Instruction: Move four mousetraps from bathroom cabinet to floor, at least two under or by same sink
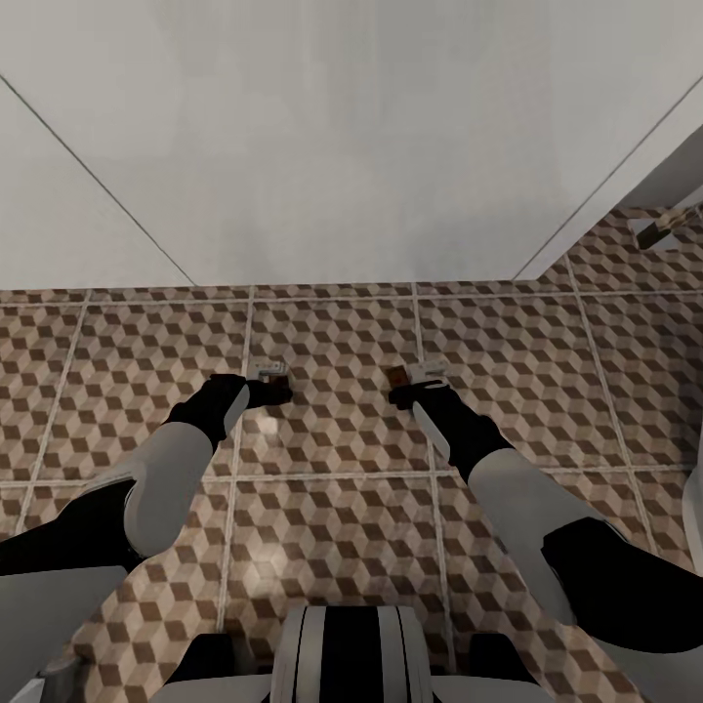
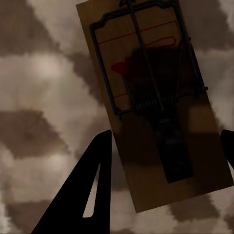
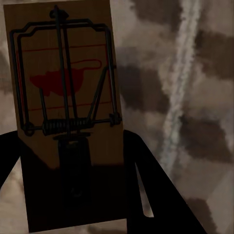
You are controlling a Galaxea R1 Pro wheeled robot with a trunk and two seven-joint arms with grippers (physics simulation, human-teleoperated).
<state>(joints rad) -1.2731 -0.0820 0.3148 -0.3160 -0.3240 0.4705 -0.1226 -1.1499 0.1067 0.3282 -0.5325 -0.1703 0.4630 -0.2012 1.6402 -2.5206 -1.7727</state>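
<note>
Head view: both arms reach low over the bathroom floor (image 1: 332, 508), each claw carrying a mousetrap.
Left gripper (image 1: 266, 389) is clamped on the left mousetrap (image 2: 156, 102), fingers on its long edges; right gripper (image 1: 408, 389) likewise pinches the right mousetrap (image 3: 66, 117). These thin wooden boards look light, stiff and easily held by the edges, clear of the spring bar.

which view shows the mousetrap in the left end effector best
The left wrist view: the mousetrap shows close up, its black spring bar and red bait patch clear, one finger beside its edge. The head view shows it as a small pale sliver at the left end effector. The right wrist view shows another mousetrap.
</note>
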